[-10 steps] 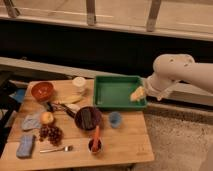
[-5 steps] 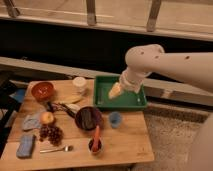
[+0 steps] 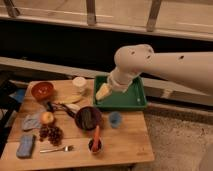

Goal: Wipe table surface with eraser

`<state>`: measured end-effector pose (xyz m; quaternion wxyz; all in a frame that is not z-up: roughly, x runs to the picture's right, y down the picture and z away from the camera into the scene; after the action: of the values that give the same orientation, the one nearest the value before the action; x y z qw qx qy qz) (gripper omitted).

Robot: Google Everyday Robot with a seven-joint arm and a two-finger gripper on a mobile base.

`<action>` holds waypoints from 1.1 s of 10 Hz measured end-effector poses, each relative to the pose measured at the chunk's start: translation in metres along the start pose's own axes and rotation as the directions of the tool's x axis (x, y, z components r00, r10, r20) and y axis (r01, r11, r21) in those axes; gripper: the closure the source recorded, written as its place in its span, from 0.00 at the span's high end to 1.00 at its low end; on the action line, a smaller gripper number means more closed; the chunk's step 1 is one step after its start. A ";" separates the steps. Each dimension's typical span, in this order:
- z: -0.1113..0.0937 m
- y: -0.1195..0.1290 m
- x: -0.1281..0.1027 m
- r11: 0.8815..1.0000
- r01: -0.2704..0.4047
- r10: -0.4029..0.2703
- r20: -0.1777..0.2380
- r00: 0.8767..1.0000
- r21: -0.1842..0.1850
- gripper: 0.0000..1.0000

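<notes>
The table surface is a light tan wooden top that fills the lower left of the camera view. The eraser is a dark grey block lying in the purple bowl near the table's middle. My gripper has a pale yellowish tip and hangs from the white arm, which reaches in from the right. It is over the left edge of the green tray, up and to the right of the eraser and apart from it.
On the table are a red bowl, white cup, banana, apple, grapes, blue-grey cloth, light blue sponge, fork, small blue cup and a dark cup holding a red item.
The arm has swung left, carrying the gripper from beyond the tray's right end across to the tray's left edge. The things on the table have not moved.
</notes>
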<state>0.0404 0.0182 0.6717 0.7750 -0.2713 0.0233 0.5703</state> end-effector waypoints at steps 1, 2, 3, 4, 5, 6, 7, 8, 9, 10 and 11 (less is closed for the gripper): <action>0.001 0.000 0.000 1.000 -0.001 0.001 -0.001 1.000 -0.001 0.80; 0.004 0.002 0.000 1.000 0.003 -0.003 -0.003 1.000 -0.009 0.80; 0.011 0.005 0.000 1.000 0.003 -0.003 -0.007 1.000 -0.019 0.80; 0.020 0.012 -0.002 1.000 0.010 -0.011 -0.012 1.000 -0.027 0.80; 0.037 0.027 -0.006 0.999 0.018 -0.018 -0.021 1.000 -0.040 0.80; 0.056 0.045 -0.010 0.998 0.026 -0.028 -0.031 0.999 -0.054 0.80; 0.071 0.057 -0.010 0.997 0.028 -0.031 -0.041 0.999 -0.065 0.80; 0.089 0.070 -0.010 0.996 0.034 -0.038 -0.054 0.998 -0.079 0.80; 0.105 0.084 -0.008 0.994 0.041 -0.049 -0.077 0.996 -0.096 0.80; 0.115 0.093 -0.006 0.993 0.046 -0.056 -0.093 0.994 -0.109 0.80; 0.123 0.098 -0.003 0.991 0.047 -0.061 -0.116 0.991 -0.123 0.80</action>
<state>-0.0827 0.0903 0.7391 0.7696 -0.3517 0.0279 0.5322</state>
